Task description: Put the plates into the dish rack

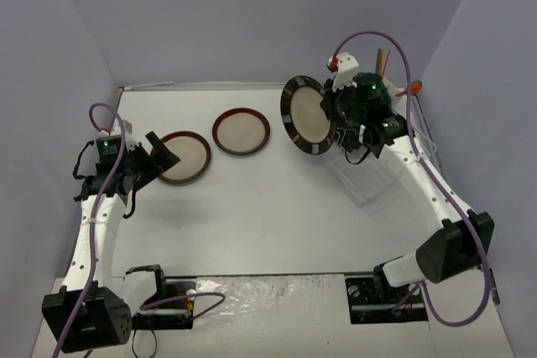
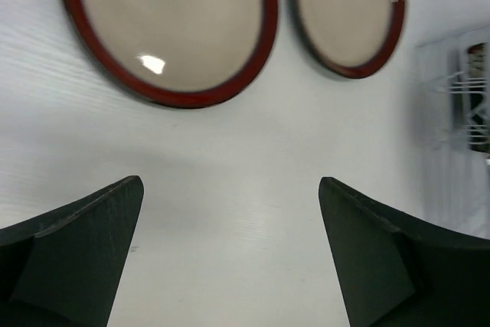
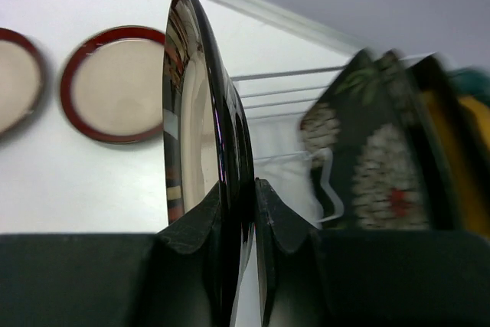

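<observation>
- Count: two arms; six plates seen; one dish rack.
- Left arm: runs up the left side of the worktop (image 1: 277, 215), wrist turned inward. The left gripper (image 2: 230, 181) is released, jaws spread wide with nothing between them, and hangs well above the worktop just short of the near red-rimmed plate (image 1: 183, 158).
- The near red-rimmed plate lies flat on the worktop, round with a cream centre. The far red-rimmed plate (image 1: 241, 132) is of the same kind, flat, just beyond it and apart from it.
- Right arm: reaches up the right side, forearm bent inward above the dish rack (image 1: 367, 184).
- The right gripper (image 3: 240, 186) is clenched on the rim of the striped-rimmed plate (image 1: 307, 115). This plate is round, cream-centred and glossy, held on edge in the air at the rack's left side.
- In the rack, standing on edge: the floral square plate (image 3: 367, 158), the amber-centred plate (image 3: 448, 158) behind it, and a blurred teal plate (image 3: 471, 82) last.
</observation>
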Controlling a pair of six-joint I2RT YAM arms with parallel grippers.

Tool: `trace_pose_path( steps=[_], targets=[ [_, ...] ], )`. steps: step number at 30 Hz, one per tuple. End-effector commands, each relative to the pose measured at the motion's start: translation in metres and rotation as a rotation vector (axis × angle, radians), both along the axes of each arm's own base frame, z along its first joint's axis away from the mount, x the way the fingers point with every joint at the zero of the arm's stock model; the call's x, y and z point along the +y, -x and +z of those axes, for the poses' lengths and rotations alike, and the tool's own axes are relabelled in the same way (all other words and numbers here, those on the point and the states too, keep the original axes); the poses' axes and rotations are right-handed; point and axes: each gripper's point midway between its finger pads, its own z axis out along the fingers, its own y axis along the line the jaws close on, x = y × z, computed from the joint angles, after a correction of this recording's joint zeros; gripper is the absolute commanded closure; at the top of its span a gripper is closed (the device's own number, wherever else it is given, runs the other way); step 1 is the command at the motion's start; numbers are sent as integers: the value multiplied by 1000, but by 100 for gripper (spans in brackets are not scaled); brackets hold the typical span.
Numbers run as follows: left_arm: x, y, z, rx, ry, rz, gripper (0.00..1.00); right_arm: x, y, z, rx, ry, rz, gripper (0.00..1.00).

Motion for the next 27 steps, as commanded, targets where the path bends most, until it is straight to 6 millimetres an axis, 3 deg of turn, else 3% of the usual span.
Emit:
trace_pose_path(
  steps=[1, 5, 10, 14, 27],
  targets=[
    [40, 5, -10, 60, -250, 42, 3, -50, -11, 122, -446, 275, -100, 100],
    [50, 6, -22, 76, -307, 58, 3, -72, -23, 118, -454, 428, -162, 100],
    [54, 6, -40, 104, -322, 65, 3, -83, -41, 102, -428, 546, -172, 100],
    [54, 6, -50, 119, -323, 60, 3, -85, -49, 94, -418, 574, -160, 100],
    [54, 2, -57, 145, -325, 46, 3, -85, -70, 36, -330, 547, -95, 100]
  ],
)
